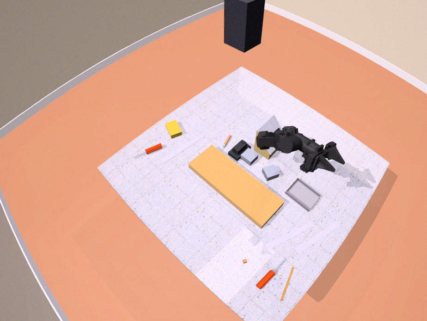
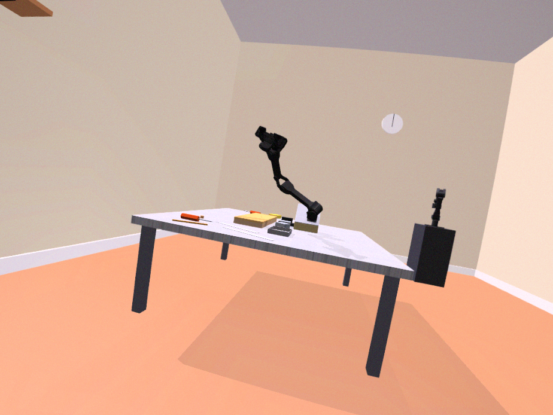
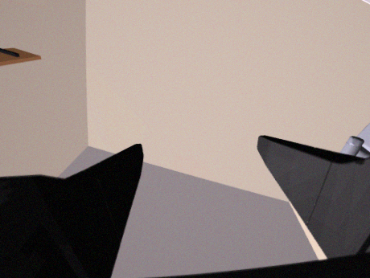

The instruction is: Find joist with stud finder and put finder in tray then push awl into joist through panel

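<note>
The floor panel is a long yellow-orange board lying flat on the table. A black device with a raised block stands beside its back edge; it may be the stud finder. A small orange-handled tool lies near it, perhaps the awl. Two red-handled tools with thin shafts lie farther off, one at the left and one at the front. The grey tray is empty. My gripper is open and empty, high above the table, fingers pointing away from the panel.
Two grey blocks lie between the panel and my arm's base. A yellow block lies at the far left. A thin orange stick and a tiny orange cube lie toward the front. A black pedestal stands beyond the table.
</note>
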Robot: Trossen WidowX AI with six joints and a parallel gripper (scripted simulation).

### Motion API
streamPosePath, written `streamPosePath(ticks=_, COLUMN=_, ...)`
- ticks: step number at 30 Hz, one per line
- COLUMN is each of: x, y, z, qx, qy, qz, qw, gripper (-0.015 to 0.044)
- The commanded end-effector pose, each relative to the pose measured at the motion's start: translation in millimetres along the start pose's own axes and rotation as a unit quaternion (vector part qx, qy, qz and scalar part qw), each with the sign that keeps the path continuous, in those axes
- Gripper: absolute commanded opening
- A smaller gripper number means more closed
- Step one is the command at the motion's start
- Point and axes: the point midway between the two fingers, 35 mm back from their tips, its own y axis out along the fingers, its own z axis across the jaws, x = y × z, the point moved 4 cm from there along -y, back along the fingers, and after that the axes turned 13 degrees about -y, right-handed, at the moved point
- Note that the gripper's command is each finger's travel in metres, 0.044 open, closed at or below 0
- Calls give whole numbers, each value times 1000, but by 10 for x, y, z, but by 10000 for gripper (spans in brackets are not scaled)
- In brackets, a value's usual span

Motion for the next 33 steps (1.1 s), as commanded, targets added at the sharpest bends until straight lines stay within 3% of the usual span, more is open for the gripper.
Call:
streamPosePath(ticks=1, x=-27, y=4, z=-14, qx=-1, qy=-5, qz=0, qw=1000, gripper=426)
streamPosePath(ticks=10, x=-960, y=229, z=-829, qx=-58, qy=-220, qz=4, qw=974, gripper=440)
streamPosePath(ticks=19, x=-1262, y=433, z=-1817, qx=-132, qy=-391, qz=-42, qw=910, gripper=440)
streamPosePath(ticks=26, x=-1027, y=762, z=-2703, qx=-218, qy=-540, qz=-92, qw=808, gripper=440)
streamPosePath(ticks=33, x=-286, y=1007, z=-3314, qx=-317, qy=-642, qz=-164, qw=679, gripper=440)
